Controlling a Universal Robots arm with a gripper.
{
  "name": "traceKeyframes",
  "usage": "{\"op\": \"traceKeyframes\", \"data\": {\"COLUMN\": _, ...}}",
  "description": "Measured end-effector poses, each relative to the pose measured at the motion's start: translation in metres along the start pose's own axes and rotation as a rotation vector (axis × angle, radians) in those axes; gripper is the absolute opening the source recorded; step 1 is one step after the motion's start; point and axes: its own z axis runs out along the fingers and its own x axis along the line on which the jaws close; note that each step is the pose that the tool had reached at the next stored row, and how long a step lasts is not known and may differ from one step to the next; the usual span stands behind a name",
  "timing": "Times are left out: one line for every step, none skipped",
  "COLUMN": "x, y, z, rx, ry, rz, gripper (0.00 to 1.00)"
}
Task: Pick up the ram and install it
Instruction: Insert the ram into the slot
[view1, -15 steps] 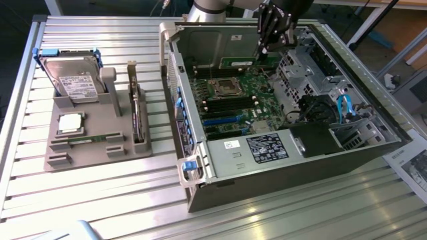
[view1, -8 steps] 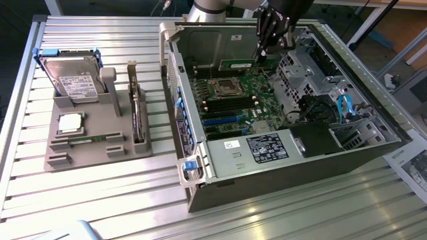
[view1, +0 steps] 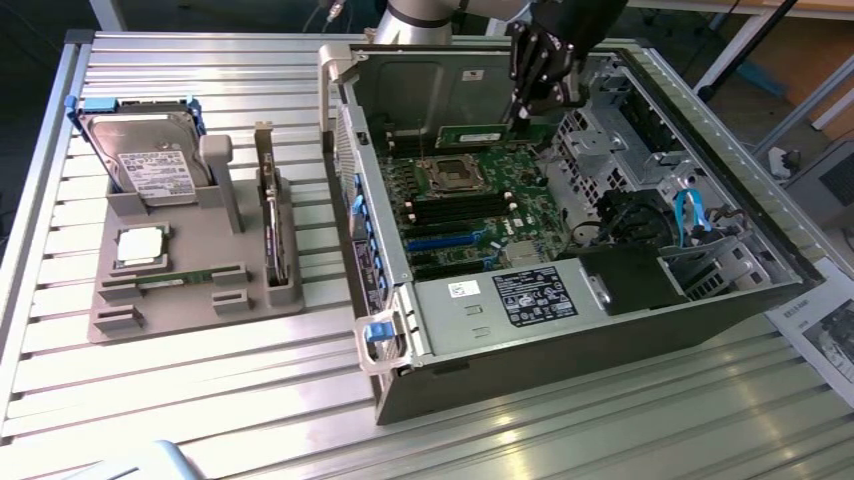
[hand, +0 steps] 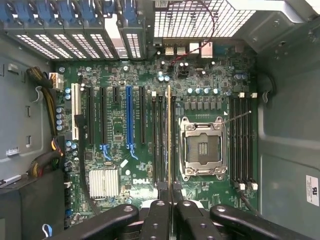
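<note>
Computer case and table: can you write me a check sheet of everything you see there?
surface: ribbed metal table, grey tray on it.
job's things: ram held over the motherboard inside the open computer case, lined up with the memory slots beside the empty processor socket.
clutter: hard drive, square silver chip and dark card in the tray.
gripper: the gripper is shut on the ram.
cables: blue cable inside the case.
surroundings: printed sheet at the exterior view's right.

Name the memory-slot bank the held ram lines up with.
The bank between the processor socket and the blue slot; the ram hangs edge-on above it, not above the far bank.
</note>
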Motion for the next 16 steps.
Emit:
{"op": "traceKeyframes", "data": {"x": 0.0, "y": 0.0001, "z": 0.0015, "rx": 0.0003, "ry": -0.0001, "rz": 0.0, "gripper": 0.12}}
{"op": "traceKeyframes", "data": {"x": 0.0, "y": 0.0001, "z": 0.003, "rx": 0.0006, "ry": 0.0, "rz": 0.0, "gripper": 0.12}}
{"op": "traceKeyframes", "data": {"x": 0.0, "y": 0.0004, "z": 0.0056, "rx": 0.001, "ry": -0.0001, "rz": 0.0, "gripper": 0.12}}
{"op": "traceKeyframes", "data": {"x": 0.0, "y": 0.0004, "z": 0.0074, "rx": 0.0013, "ry": -0.0001, "rz": 0.0, "gripper": 0.12}}
{"op": "traceKeyframes", "data": {"x": 0.0, "y": 0.0005, "z": 0.0091, "rx": 0.0015, "ry": -0.0001, "rz": 0.0, "gripper": 0.12}}
{"op": "traceKeyframes", "data": {"x": 0.0, "y": 0.0004, "z": 0.011, "rx": 0.0015, "ry": 0.0, "rz": 0.0, "gripper": 0.12}}
{"op": "traceKeyframes", "data": {"x": 0.001, "y": 0.0004, "z": 0.0123, "rx": 0.0015, "ry": 0.0, "rz": 0.0, "gripper": 0.12}}
{"op": "traceKeyframes", "data": {"x": 0.001, "y": 0.0004, "z": 0.0139, "rx": 0.0015, "ry": 0.0, "rz": 0.0, "gripper": 0.12}}
{"op": "traceKeyframes", "data": {"x": 0.001, "y": 0.0004, "z": 0.0152, "rx": 0.0016, "ry": 0.0, "rz": 0.0, "gripper": 0.12}}
{"op": "traceKeyframes", "data": {"x": 0.001, "y": 0.0004, "z": 0.0165, "rx": 0.0016, "ry": -0.0001, "rz": 0.0, "gripper": 0.12}}
{"op": "traceKeyframes", "data": {"x": 0.001, "y": 0.0005, "z": 0.0181, "rx": 0.0017, "ry": -0.0001, "rz": 0.0, "gripper": 0.12}}
{"op": "traceKeyframes", "data": {"x": 0.001, "y": 0.0006, "z": 0.0203, "rx": 0.0017, "ry": -0.0001, "rz": 0.0, "gripper": 0.12}}
{"op": "traceKeyframes", "data": {"x": 0.001, "y": 0.0007, "z": 0.0219, "rx": 0.0018, "ry": -0.0001, "rz": 0.0, "gripper": 0.12}}
{"op": "traceKeyframes", "data": {"x": 0.001, "y": 0.0007, "z": 0.0234, "rx": 0.0019, "ry": 0.0, "rz": 0.0, "gripper": 0.12}}
{"op": "traceKeyframes", "data": {"x": 0.001, "y": 0.0007, "z": 0.0245, "rx": 0.0019, "ry": 0.0001, "rz": 0.0, "gripper": 0.12}}
{"op": "traceKeyframes", "data": {"x": 0.001, "y": 0.0008, "z": 0.0258, "rx": 0.0019, "ry": 0.0, "rz": 0.0, "gripper": 0.12}}
